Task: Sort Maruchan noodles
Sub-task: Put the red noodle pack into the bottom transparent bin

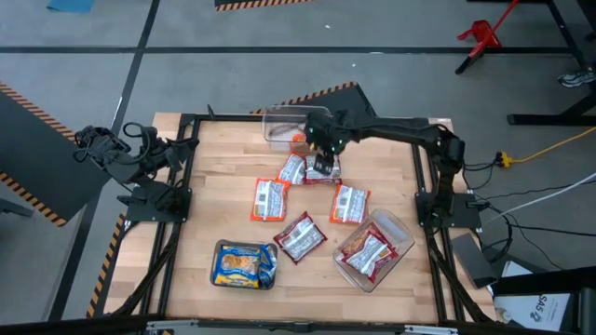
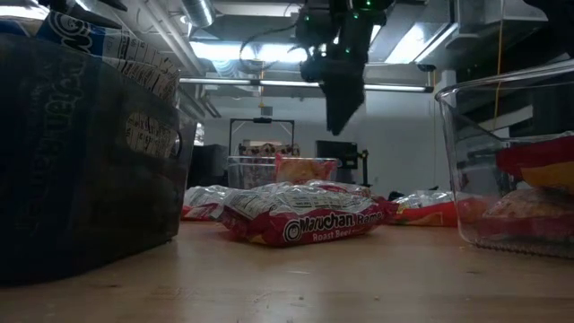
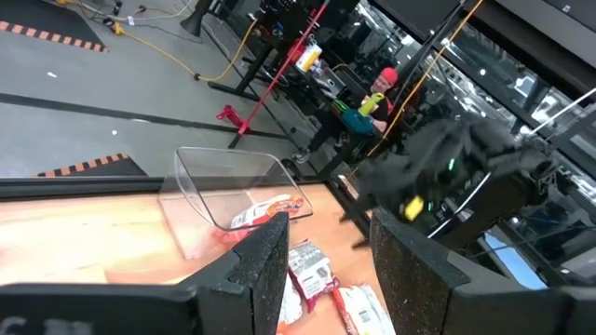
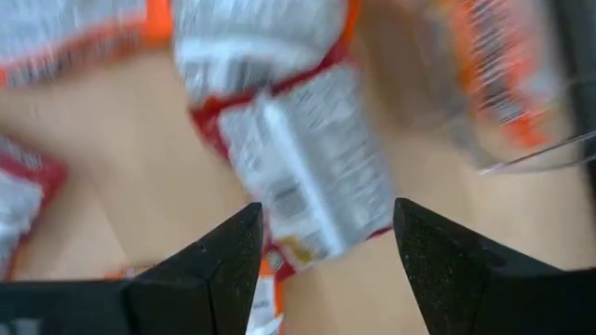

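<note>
Several Maruchan packets lie flat on the wooden table (image 1: 214, 158): red-and-white ones (image 1: 323, 167) (image 1: 301, 235) and orange-red ones (image 1: 270, 198) (image 1: 349, 203). My right gripper (image 1: 321, 149) hangs open and empty above a red-and-white packet (image 4: 307, 177) and points down. It is clear of the packets in the low view (image 2: 341, 103). My left gripper (image 3: 326, 265) is open and empty, parked at the table's left edge (image 1: 140, 181).
A clear tub (image 1: 279, 126) at the far edge holds an orange-red packet (image 1: 298, 140). A clear tub (image 1: 396, 233) near right holds red packets. A tub (image 1: 220, 249) at the near edge holds blue-and-yellow packets. A red packet (image 2: 305, 220) lies nearest the low camera.
</note>
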Controlling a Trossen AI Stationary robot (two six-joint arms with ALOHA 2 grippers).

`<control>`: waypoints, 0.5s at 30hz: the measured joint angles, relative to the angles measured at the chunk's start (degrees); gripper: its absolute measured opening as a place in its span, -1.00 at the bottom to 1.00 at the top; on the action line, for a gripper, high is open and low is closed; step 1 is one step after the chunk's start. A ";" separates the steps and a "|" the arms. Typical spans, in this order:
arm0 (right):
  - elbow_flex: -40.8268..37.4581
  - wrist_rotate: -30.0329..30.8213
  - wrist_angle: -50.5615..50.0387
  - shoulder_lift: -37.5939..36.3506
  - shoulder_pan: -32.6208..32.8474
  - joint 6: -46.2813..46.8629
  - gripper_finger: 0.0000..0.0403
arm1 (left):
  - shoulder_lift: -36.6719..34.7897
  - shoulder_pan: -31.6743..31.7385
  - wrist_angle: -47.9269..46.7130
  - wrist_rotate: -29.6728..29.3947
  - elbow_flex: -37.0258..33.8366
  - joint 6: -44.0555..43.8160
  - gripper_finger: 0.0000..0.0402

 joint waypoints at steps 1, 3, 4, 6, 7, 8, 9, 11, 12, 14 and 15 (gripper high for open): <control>-1.49 0.13 0.01 0.00 0.74 0.02 0.13 | 0.00 0.01 -0.02 -0.09 0.01 0.00 -0.27; -4.77 1.26 2.04 0.00 2.30 0.05 0.13 | 0.00 0.02 -0.36 -0.15 0.00 0.00 -0.27; -6.44 2.03 3.63 0.01 3.13 0.17 0.13 | 0.00 0.00 -0.61 -0.17 0.02 0.00 -0.27; -9.48 4.09 5.95 0.02 4.58 0.35 0.13 | 0.00 0.00 -1.10 -0.17 0.01 0.00 -0.27; -10.84 4.75 7.45 0.02 5.25 0.37 0.13 | 0.00 0.01 -1.19 -0.18 0.01 0.01 -0.27; -12.07 5.16 9.13 0.04 5.90 0.28 0.13 | 0.00 0.00 -1.29 -0.20 0.02 0.01 -0.27; -13.25 5.48 10.81 0.04 6.52 0.14 0.13 | 0.00 0.01 -1.32 -0.30 0.02 0.01 -0.27; -15.53 6.18 14.19 0.05 7.73 0.00 0.13 | 0.00 0.02 -1.33 -0.41 0.02 0.02 -0.27; -16.50 7.15 15.56 0.07 8.29 -0.03 0.13 | 0.00 0.02 -1.33 -0.41 0.00 0.02 -0.27; -18.06 8.58 17.40 0.07 8.96 -0.24 0.13 | 0.00 0.02 -1.33 -0.41 0.00 0.02 -0.27; -18.85 8.75 18.16 0.07 9.01 -0.34 0.13 | 0.00 0.00 -1.33 -0.41 0.00 0.02 -0.27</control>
